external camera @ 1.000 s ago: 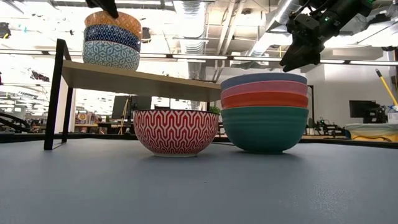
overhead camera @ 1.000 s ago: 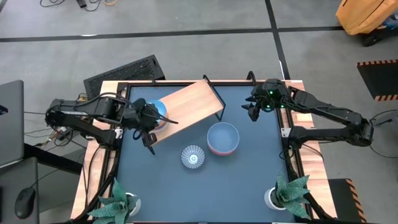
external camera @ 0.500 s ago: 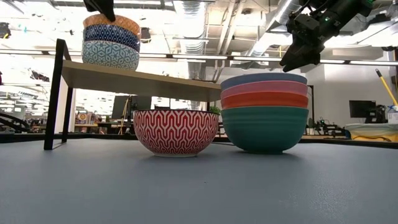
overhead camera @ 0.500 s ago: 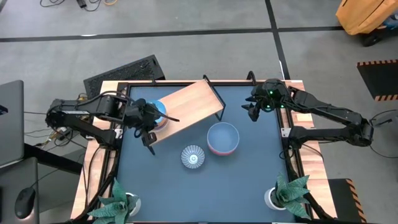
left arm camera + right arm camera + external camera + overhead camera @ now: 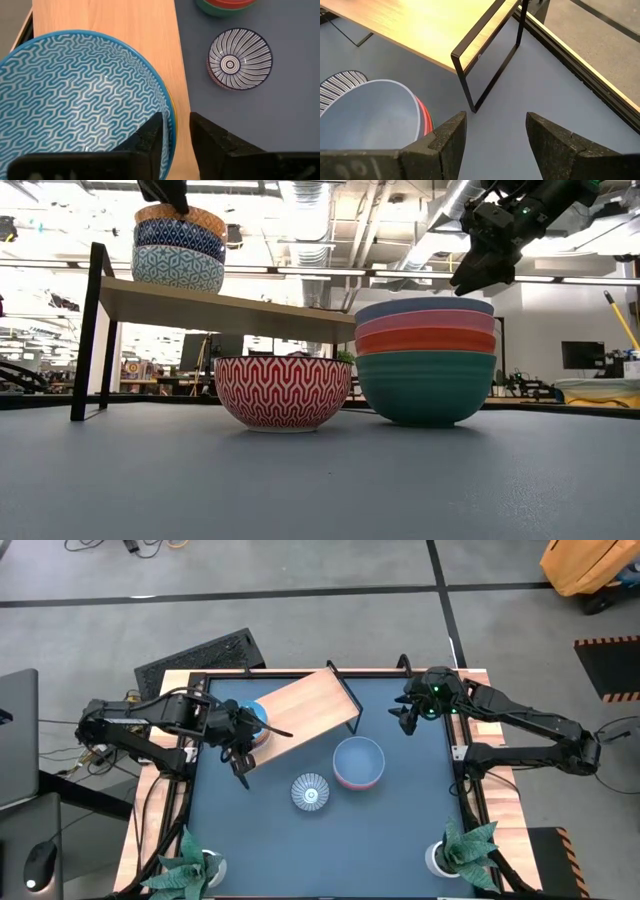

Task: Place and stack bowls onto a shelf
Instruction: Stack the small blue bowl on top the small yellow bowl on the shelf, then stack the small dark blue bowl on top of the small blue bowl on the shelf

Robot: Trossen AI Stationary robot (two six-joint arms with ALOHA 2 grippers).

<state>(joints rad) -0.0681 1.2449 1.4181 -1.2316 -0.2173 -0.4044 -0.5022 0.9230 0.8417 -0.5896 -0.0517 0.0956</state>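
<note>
**Three bowls shelved, five left on the table**

Three bowls (image 5: 179, 248) sat stacked at one end of the shelf (image 5: 300, 708). The left gripper (image 5: 176, 132) was letting go of the rim of the top one, a blue-patterned bowl (image 5: 75, 100). A striped bowl (image 5: 311, 792) and a stack of four (image 5: 425, 360) waited on the table. The right gripper (image 5: 495, 132) hung partly open near the shelf's far end.
</note>
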